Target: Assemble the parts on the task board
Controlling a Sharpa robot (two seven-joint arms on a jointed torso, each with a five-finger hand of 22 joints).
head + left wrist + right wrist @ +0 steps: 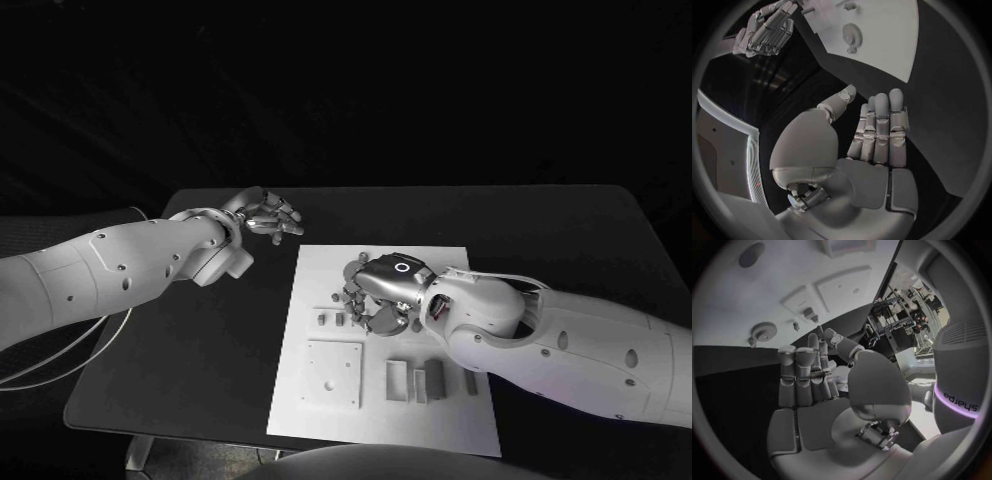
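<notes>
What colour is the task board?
White, clearest in the head view: task board.

Part of the task board [433, 420] and its parts [335, 318] under the right hand [387, 295]

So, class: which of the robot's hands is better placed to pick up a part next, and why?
Right. The right hand hovers over the task board beside the parts; the left hand is off the board, over the black table.
</notes>
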